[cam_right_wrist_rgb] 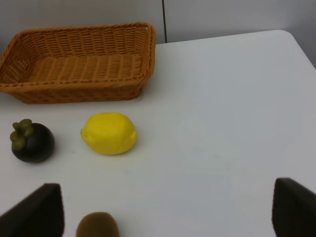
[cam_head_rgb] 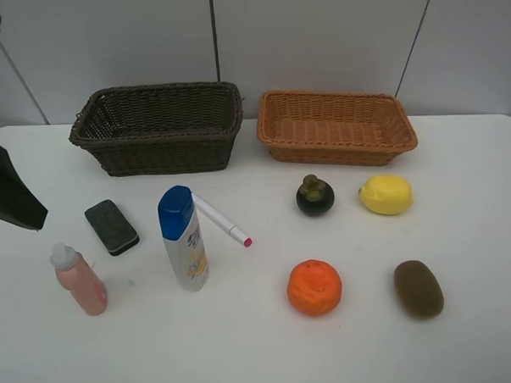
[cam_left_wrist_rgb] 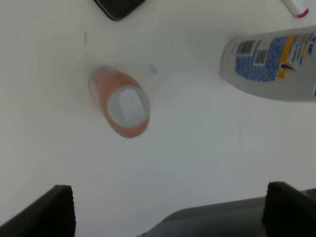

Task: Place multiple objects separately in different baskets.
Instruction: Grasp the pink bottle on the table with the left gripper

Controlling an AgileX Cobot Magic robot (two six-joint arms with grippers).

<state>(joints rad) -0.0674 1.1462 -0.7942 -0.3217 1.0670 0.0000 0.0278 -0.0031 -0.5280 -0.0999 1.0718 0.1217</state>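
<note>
The left gripper (cam_left_wrist_rgb: pixel 168 210), held wide and empty, should be centred over the standing pink bottle (cam_left_wrist_rgb: pixel 120 102) before being closed

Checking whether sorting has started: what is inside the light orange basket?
Nothing shows inside the light orange basket: its woven floor lies bare. Its near wall hides only a thin strip of floor.

Deeper basket (cam_head_rgb: pixel 165 153) sitting left of shallower basket (cam_head_rgb: pixel 339 151), pad (cam_head_rgb: pixel 111 226), pen (cam_head_rgb: pixel 221 218), leftmost bottle (cam_head_rgb: pixel 80 282), second bottle (cam_head_rgb: pixel 184 241) resting before the former, mangosteen (cam_head_rgb: pixel 314 196), lemon (cam_head_rgb: pixel 385 194), orange (cam_head_rgb: pixel 314 287), kiwi (cam_head_rgb: pixel 418 288) before the latter
</note>
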